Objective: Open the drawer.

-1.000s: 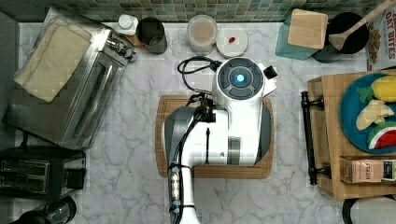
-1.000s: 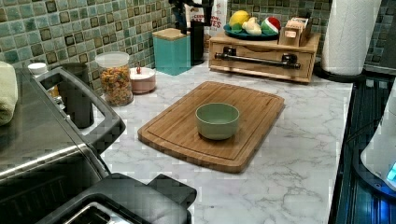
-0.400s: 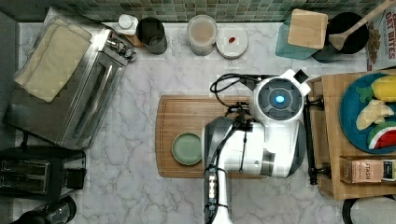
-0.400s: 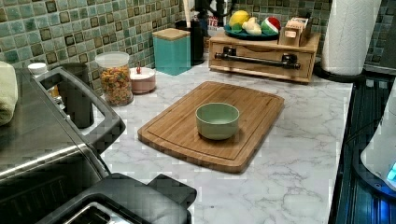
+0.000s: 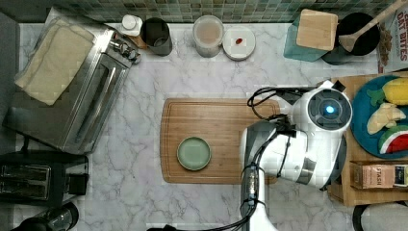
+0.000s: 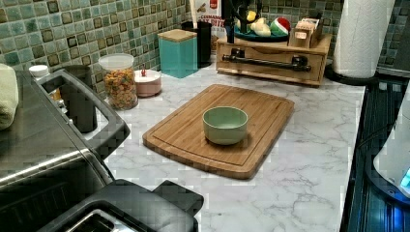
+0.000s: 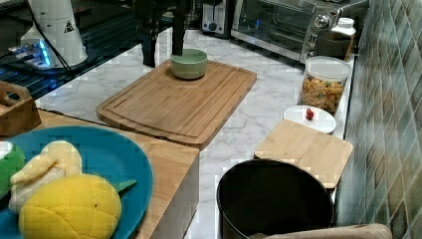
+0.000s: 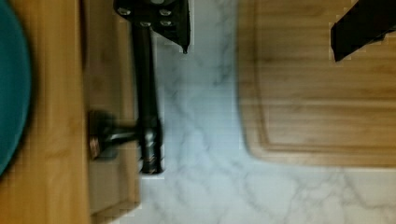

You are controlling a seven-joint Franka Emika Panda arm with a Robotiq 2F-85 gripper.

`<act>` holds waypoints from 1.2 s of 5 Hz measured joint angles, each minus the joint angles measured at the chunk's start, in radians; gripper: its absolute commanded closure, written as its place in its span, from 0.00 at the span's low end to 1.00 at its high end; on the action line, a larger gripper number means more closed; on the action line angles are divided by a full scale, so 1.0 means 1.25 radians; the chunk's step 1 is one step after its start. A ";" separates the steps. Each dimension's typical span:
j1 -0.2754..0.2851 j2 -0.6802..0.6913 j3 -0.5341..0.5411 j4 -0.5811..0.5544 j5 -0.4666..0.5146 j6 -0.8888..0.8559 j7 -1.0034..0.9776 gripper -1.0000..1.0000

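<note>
A: At the left view's far end of the bench, the drawer (image 6: 270,67) sits closed under the fruit plate (image 6: 263,35).

B: The hand (image 8: 261,28) hangs spread, one finger by the handle (image 8: 145,93). I'd say it's approaching; next, close around the bar and pull.

A: The cutting board (image 5: 216,130) and bowl (image 5: 194,153) lie just beside.

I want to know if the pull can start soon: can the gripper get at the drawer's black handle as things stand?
Probably yes. In the wrist view the gripper hangs open above the marble beside the handle, with nothing between them. The drawer looks shut.
</note>
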 measured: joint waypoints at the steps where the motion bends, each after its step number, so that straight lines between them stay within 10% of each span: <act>1: -0.028 0.005 -0.003 -0.017 0.000 0.063 -0.023 0.00; 6: -0.040 0.053 -0.038 -0.078 -0.086 0.163 -0.023 0.00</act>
